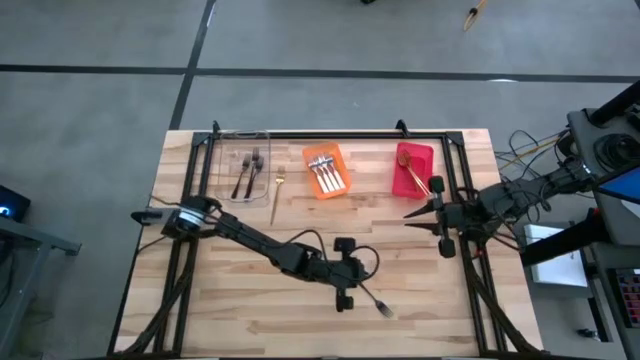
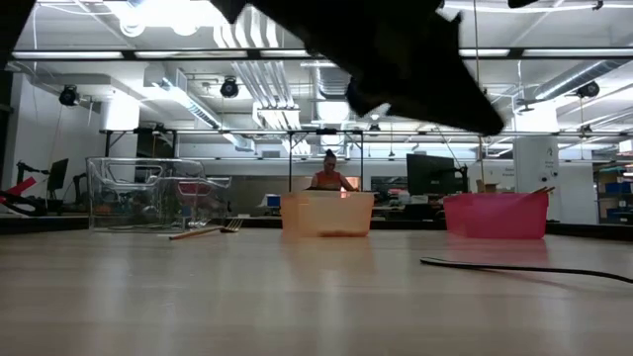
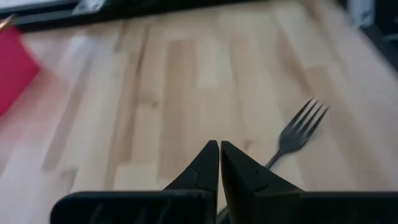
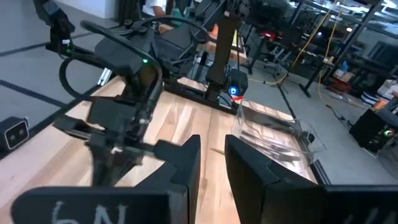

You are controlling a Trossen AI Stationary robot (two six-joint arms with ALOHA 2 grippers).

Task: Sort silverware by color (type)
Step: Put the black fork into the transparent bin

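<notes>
Now the left gripper (image 1: 362, 289), fingers pressed together, is above a dark fork (image 1: 377, 300) on the table; the right gripper (image 1: 409, 217) waits near the red bin (image 1: 413, 150), fingers slightly apart.

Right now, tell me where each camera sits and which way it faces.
High: overhead, straight down; both arms, three bins.
Low: table-top height, level across to orange bin; an arm hangs above.
Left wrist: over left gripper, shut, dark fork beside it.
Right wrist: behind right gripper, facing the left arm.
Shared: high and left wrist show the dark fork.
</notes>
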